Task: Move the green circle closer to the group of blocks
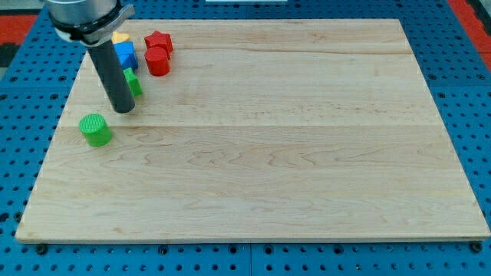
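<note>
The green circle (95,129) lies alone near the board's left edge. The group sits at the view's top left: a yellow block (120,37), a blue block (125,55), a second green block (133,82) partly hidden by the rod, a red star (159,41) and a red cylinder (157,61). My tip (123,109) rests on the board just right of and above the green circle, apart from it, and just below the second green block.
The wooden board (268,153) lies on a blue pegboard table (476,92). The arm's grey end (80,19) hangs over the board's top left corner.
</note>
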Robot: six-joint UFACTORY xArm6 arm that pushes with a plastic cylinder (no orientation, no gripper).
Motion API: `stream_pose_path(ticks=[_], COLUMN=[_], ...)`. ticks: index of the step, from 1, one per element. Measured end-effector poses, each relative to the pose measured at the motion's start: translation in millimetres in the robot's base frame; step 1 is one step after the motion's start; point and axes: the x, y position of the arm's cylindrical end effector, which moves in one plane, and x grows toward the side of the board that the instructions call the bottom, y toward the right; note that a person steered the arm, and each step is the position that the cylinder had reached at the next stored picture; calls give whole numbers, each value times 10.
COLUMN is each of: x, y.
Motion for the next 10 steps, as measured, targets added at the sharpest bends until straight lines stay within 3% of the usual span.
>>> stream_pose_path(ticks=[2, 3, 5, 6, 8, 9, 10], x=[1810, 1796, 310, 141, 1221, 982, 461], y=[971, 645, -374, -419, 348, 42, -693])
